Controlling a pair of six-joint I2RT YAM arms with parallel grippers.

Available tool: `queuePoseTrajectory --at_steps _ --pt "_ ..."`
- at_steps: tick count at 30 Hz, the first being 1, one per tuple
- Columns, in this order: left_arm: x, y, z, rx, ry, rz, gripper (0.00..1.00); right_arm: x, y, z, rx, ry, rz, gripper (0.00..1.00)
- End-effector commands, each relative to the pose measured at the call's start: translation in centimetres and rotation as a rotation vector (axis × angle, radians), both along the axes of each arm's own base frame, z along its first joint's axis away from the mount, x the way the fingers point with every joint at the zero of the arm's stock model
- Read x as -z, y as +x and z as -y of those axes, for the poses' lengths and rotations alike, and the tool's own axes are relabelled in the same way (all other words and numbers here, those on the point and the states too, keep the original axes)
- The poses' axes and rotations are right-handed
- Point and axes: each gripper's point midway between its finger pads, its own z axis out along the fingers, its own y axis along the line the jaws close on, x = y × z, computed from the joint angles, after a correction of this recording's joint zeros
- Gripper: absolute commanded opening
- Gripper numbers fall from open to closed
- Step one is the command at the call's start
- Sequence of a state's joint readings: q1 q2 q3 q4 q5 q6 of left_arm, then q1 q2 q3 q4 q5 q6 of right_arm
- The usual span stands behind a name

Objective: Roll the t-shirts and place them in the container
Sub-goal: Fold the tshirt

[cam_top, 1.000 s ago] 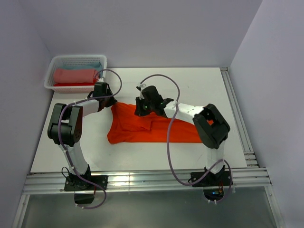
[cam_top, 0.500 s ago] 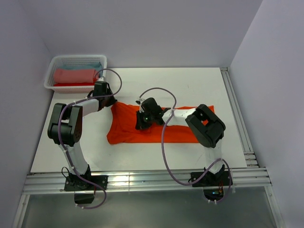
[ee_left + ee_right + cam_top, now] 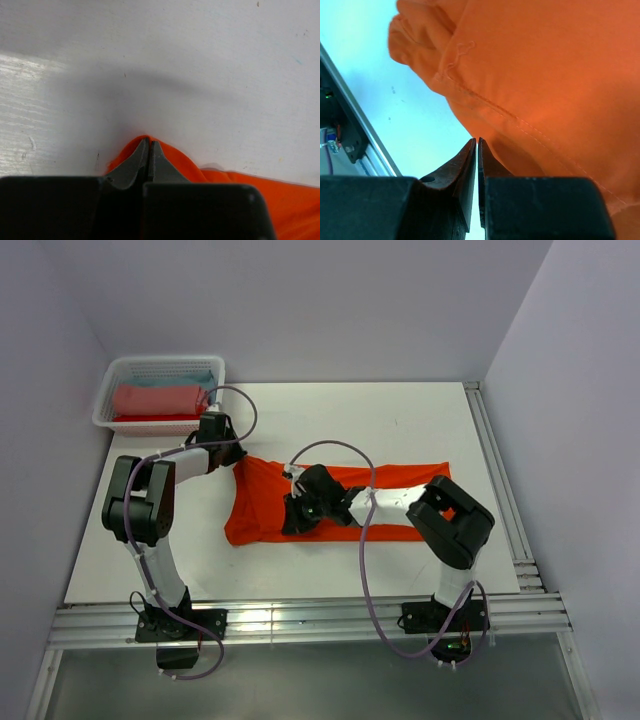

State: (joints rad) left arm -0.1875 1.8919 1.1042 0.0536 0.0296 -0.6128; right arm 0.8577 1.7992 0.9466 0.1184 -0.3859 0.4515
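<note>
While the orange shirt (image 3: 258, 512) lies flat on the table (image 3: 400, 420), not rolled yet, the right pincer (image 3: 477, 142) has its tips together at its near edge; I cannot tell if it pinches cloth. The left pincer (image 3: 148, 145) is clamped on its far corner. Rolled shirts (image 3: 155, 400) sit in the far basket (image 3: 108, 405).

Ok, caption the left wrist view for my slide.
Left gripper shut on a corner of the orange shirt, over the white table.

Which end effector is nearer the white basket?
Left. Left end effector grips the orange t-shirt close by the basket; right end effector is farther, at the shirt's near edge.
</note>
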Motion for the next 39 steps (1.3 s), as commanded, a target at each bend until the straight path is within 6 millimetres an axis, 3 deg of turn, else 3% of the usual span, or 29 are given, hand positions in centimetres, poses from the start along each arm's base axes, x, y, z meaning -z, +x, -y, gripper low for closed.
queuePoseTrajectory --at_steps 1,7,13,18,24,30,39 --pt "-1.1 1.2 0.2 0.012 0.011 0.039 0.0 -1.9 0.5 -0.1 0.01 0.032 0.059 0.12" --pt "-1.9 1.1 0.3 0.006 -0.005 0.061 0.05 -4.8 2.7 -0.2 0.09 0.023 0.12 0.14" --pt "-2.2 0.9 -0.1 -0.003 0.011 0.06 0.11 -7.0 5.9 1.4 0.258 0.018 0.175 0.14" --pt "-2.1 0.8 -0.1 -0.007 0.011 0.056 0.08 -4.0 8.0 3.7 0.373 -0.064 0.129 0.08" --pt "-2.0 1.0 -0.1 -0.004 0.019 0.049 0.01 -0.2 7.1 5.2 0.39 -0.134 0.08 0.07" --pt "-2.0 1.6 -0.2 -0.006 0.021 0.047 0.0 0.7 6.4 6.3 0.397 -0.162 0.078 0.06" --pt "-1.6 2.2 0.6 0.002 0.013 0.043 0.0 0.9 7.0 7.3 0.433 -0.239 0.118 0.06"
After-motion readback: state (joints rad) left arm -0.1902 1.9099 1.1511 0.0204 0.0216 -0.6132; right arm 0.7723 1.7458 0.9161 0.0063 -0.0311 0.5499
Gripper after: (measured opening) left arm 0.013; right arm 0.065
